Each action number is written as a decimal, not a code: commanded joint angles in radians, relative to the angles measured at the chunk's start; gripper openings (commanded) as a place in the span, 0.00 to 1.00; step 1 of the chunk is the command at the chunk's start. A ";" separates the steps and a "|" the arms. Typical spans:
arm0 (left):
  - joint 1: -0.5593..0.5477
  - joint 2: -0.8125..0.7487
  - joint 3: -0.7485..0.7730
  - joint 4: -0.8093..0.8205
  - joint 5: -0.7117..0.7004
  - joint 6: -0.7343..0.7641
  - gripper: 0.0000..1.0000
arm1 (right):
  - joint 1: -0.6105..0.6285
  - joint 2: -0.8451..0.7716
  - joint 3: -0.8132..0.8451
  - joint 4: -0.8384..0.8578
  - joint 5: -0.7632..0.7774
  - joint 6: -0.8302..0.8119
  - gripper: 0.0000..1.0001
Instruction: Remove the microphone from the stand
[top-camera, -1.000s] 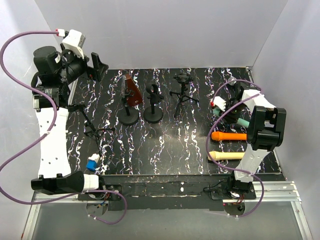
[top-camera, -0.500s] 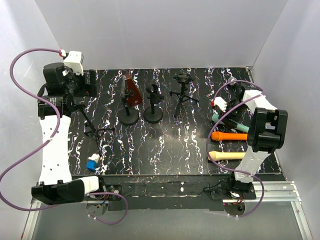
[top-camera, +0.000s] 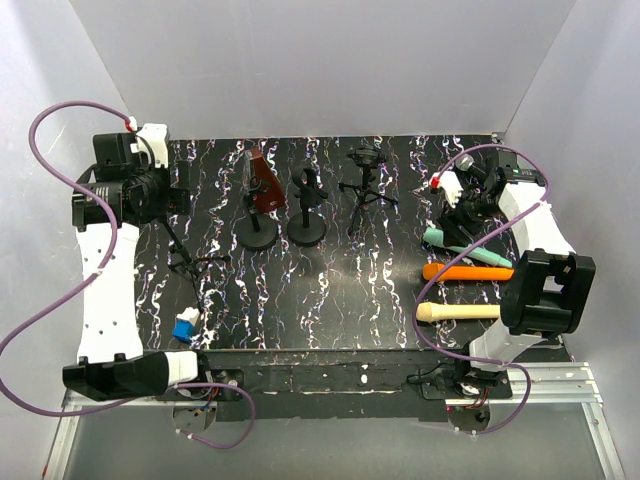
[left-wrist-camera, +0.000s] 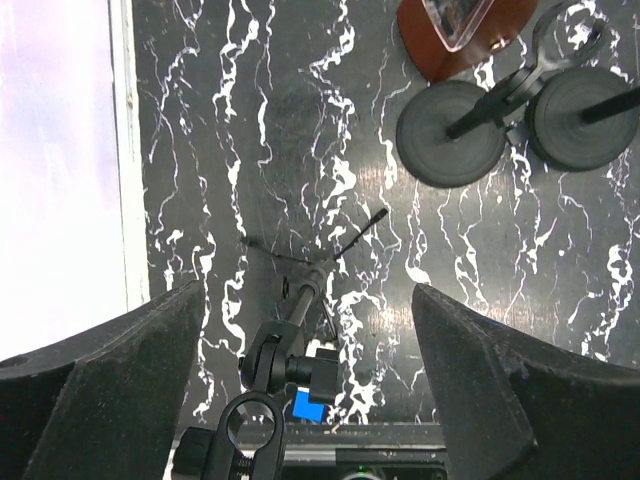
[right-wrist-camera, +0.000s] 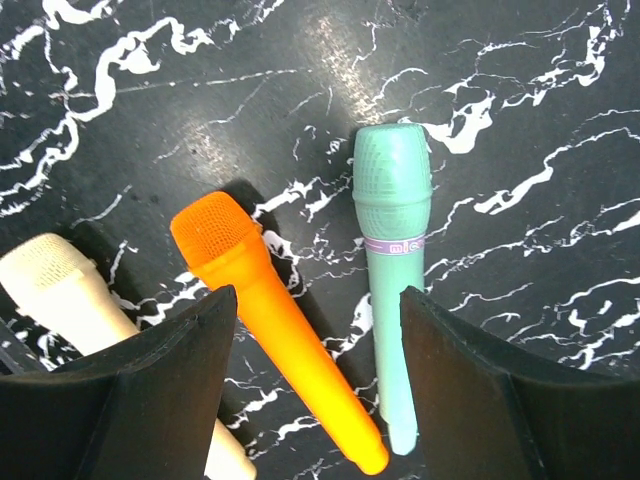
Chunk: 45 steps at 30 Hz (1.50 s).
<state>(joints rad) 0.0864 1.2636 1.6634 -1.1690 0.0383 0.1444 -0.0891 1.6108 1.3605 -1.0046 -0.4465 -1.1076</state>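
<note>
Top view: my L gripper (top-camera: 172, 188) hangs over the far-left part of the table (top-camera: 340, 290), above a thin tripod stand (top-camera: 187, 252). My R gripper (top-camera: 459, 214) is on the right side, pointing down just above the green mic (top-camera: 472, 248). That mic lies flat on the table, off any stand. The orange mic (top-camera: 468, 272) is just beside it and the cream mic (top-camera: 458, 312) is nearer my bases. Two round-base stands (top-camera: 257, 233) sit mid-table toward the far edge.

L wrist view: my fingers (left-wrist-camera: 110, 385) are spread wide and grasp nothing. The tripod stand's ring clip (left-wrist-camera: 250, 432) rises betw. them, untouched.

R wrist view: both fingers (right-wrist-camera: 470, 385) are wide apart, released, w/ nothing in them. The green mic (right-wrist-camera: 392, 260) lies on the table below the gap, head pointing away from the wrist. The orange mic (right-wrist-camera: 270, 320) lies angled alongside, not touching it. The cream mic (right-wrist-camera: 70, 290) lies beyond that, partly hidden by one finger.
</note>
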 joint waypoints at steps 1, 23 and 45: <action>0.006 0.025 0.074 -0.115 0.020 0.003 0.82 | 0.005 -0.032 0.034 -0.035 -0.087 0.078 0.73; 0.006 0.005 0.055 -0.317 0.037 0.146 0.67 | 0.052 -0.037 0.098 -0.052 -0.152 0.199 0.73; -0.020 0.040 0.093 -0.420 0.733 0.211 0.09 | 0.175 -0.130 0.187 -0.043 -0.248 0.328 0.69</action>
<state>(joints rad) 0.0879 1.3285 1.7702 -1.3396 0.5262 0.3740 0.0471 1.5440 1.4841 -1.0473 -0.6338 -0.8165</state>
